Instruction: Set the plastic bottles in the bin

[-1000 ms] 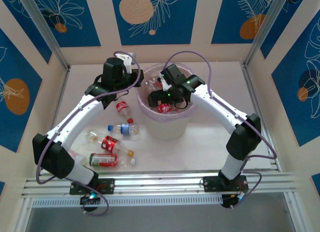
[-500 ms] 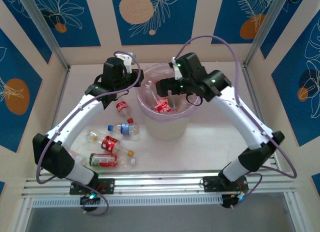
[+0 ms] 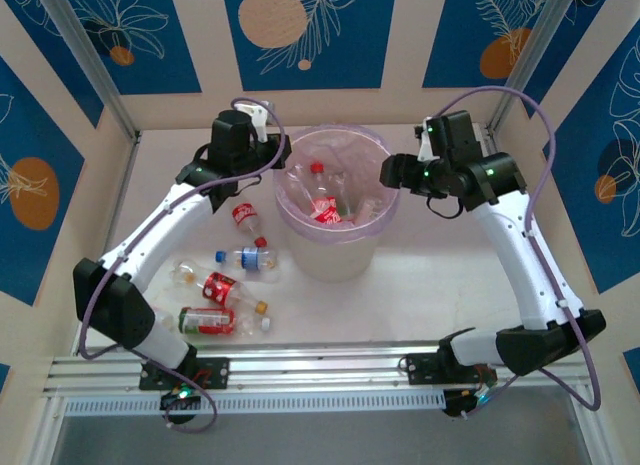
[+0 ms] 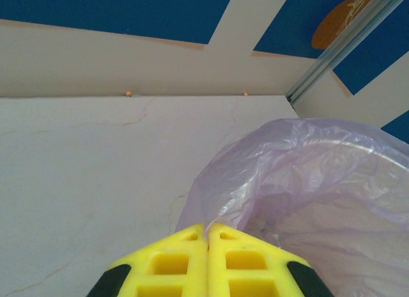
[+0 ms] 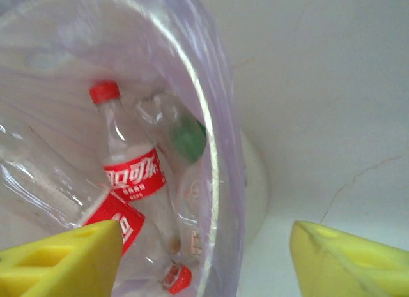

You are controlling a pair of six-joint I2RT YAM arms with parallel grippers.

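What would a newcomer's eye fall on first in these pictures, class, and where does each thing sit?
The big white bin with its purple liner stands in the middle, red-labelled bottles already inside. Loose bottles lie scattered on the table to its left. The right gripper hangs open over the bin's right rim; the left gripper is shut by the left rim.

Some bottles (image 3: pixel 322 205) lie in the bin (image 3: pixel 335 260), other bottles (image 3: pixel 222 286) left of it.

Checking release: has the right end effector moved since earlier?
Yes: the right end effector moved right, from over the round white lined bin to its right rim.
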